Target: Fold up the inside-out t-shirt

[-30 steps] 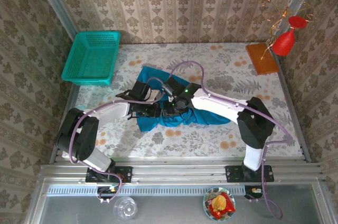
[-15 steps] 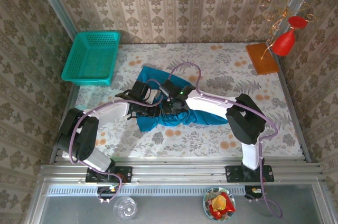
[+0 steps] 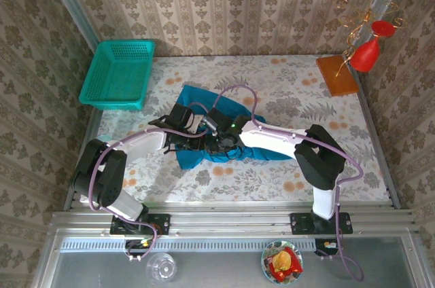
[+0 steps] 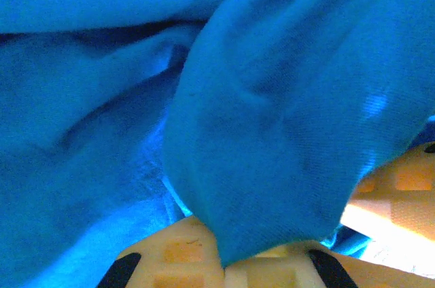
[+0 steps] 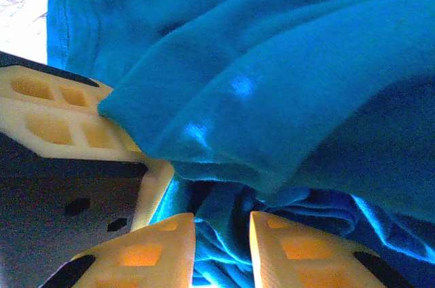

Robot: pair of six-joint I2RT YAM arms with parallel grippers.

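Observation:
The inside-out t-shirt (image 3: 192, 156) lies crumpled in a blue-teal heap at the middle of the table. Both grippers meet over its left half. My left gripper (image 3: 200, 129) is shut on a fold of the shirt (image 4: 272, 118), which rises out from between its cream fingertips (image 4: 183, 254). My right gripper (image 5: 222, 237) stands just beside it, its jaws a little apart with cloth (image 5: 224, 220) between them. The left gripper's fingers (image 5: 61, 121) show at the left of the right wrist view, holding the same fold.
A teal mesh basket (image 3: 119, 74) sits at the table's back left corner. An orange board (image 3: 336, 74) and a red vase on a wire stand (image 3: 367, 54) are at the back right. A glass (image 3: 161, 267) and a plate of food (image 3: 282, 262) lie below the rail.
The right arm's elbow has swung left and the right gripper has edged slightly left over the shirt. The left arm has barely moved. The left grip has held.

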